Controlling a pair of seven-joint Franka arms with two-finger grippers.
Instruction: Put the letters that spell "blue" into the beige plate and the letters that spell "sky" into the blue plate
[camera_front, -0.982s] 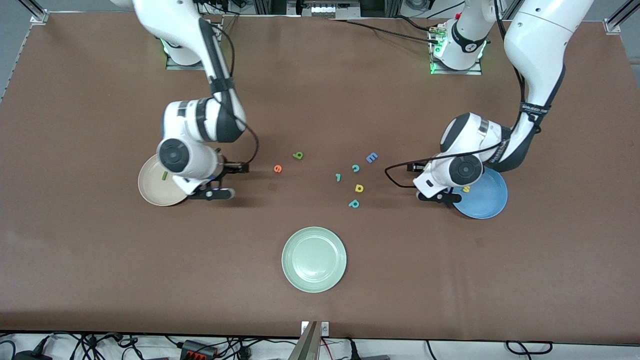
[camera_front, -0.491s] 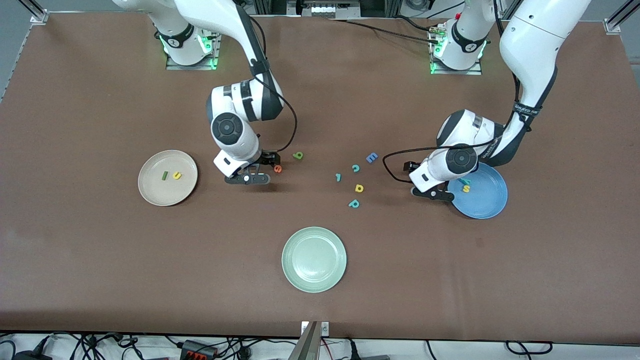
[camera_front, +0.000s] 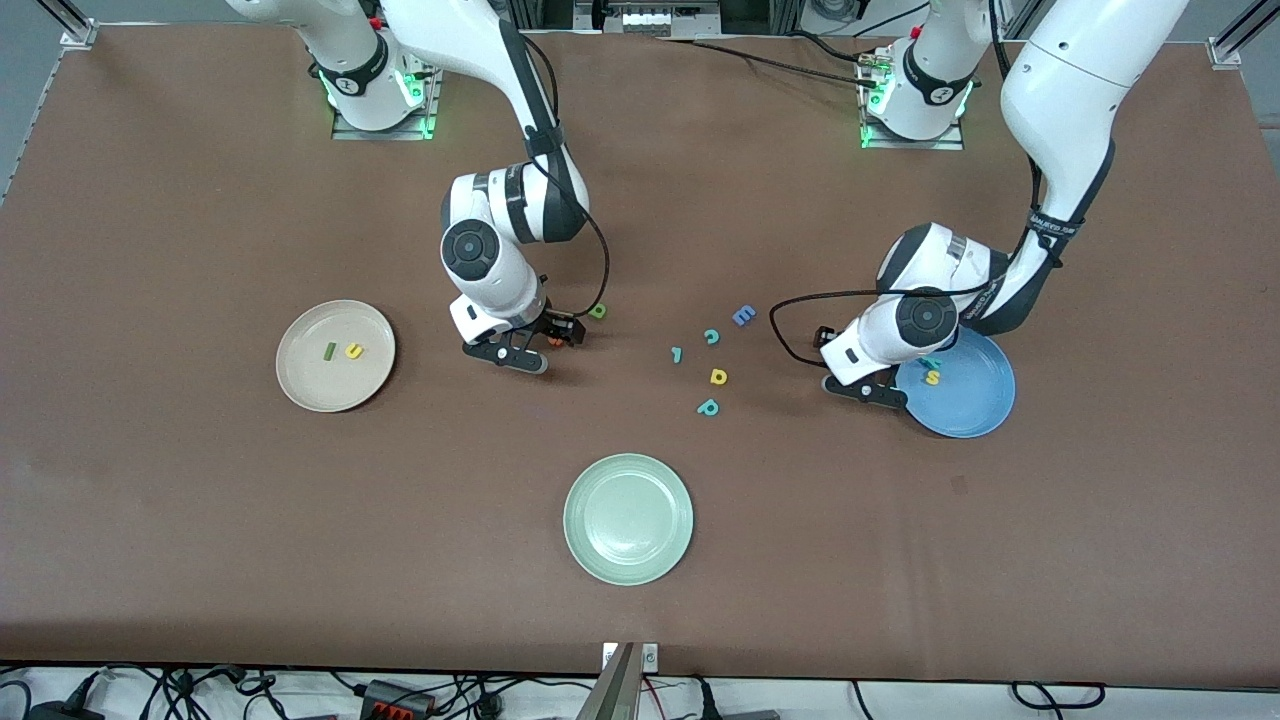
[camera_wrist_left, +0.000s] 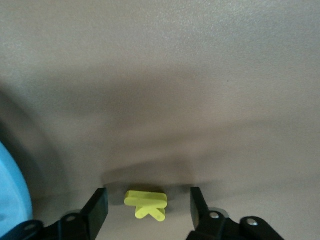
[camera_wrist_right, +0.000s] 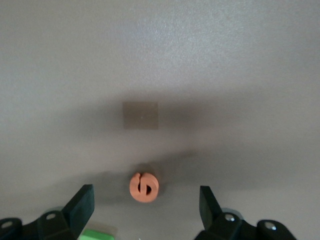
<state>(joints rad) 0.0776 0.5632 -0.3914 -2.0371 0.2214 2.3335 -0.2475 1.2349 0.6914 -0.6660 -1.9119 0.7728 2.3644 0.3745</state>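
Right gripper (camera_wrist_right: 143, 205) straddles the orange e (camera_wrist_right: 144, 187), fingers wide apart; left gripper (camera_wrist_left: 148, 207) brackets the yellow k (camera_wrist_left: 146, 204), jaws apart, beside the blue plate (camera_front: 975, 405).

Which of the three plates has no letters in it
The pale green plate, nearest the front camera. The beige plate and the blue plate each hold letters.

Both arms wear glossy white shells with dark grey joint bands and round dark caps at the wrists. Black cables loop beside each forearm. Green lights glow at the bases. Each black tool shows small silver screws.
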